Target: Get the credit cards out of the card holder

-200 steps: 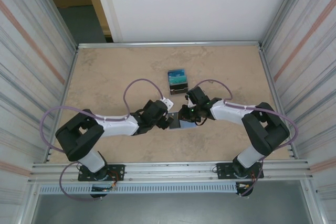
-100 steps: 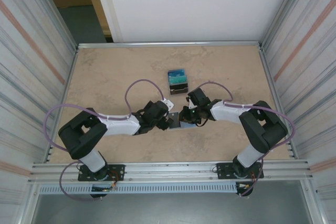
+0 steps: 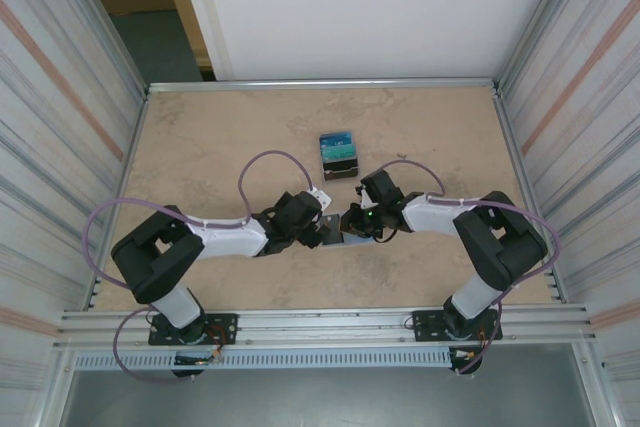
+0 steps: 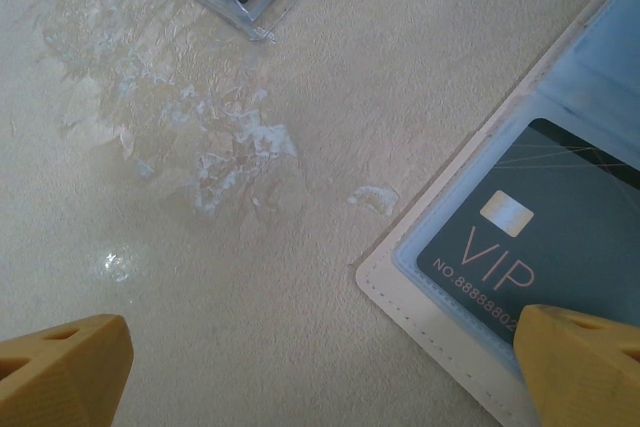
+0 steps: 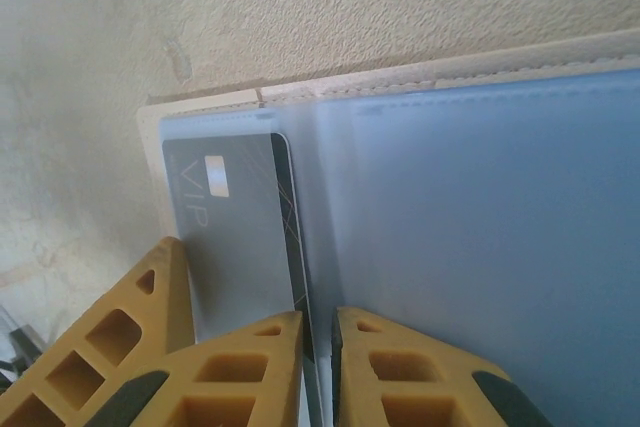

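Top external view: both arms pointed inward to the middle of the table [image 3: 200, 147]; a teal card stack [image 3: 338, 154] lay beyond them, apart from both grippers.
Card holder [image 4: 395, 287]: lay open and flat on the table between the two grippers; white stitched border, clear sleeves.
Credit card [image 5: 235, 237]: dark, marked VIP, seated in the holder's corner sleeve.
Left gripper [image 4: 320, 372]: jaws spread wide, gripping nothing; one fingertip [image 4: 585, 362] over the holder's edge, the other above bare table.
Right gripper [image 5: 318, 367]: jaws closed to a narrow slit along the card's long edge; whether card or sleeve film was pinched could not be told.
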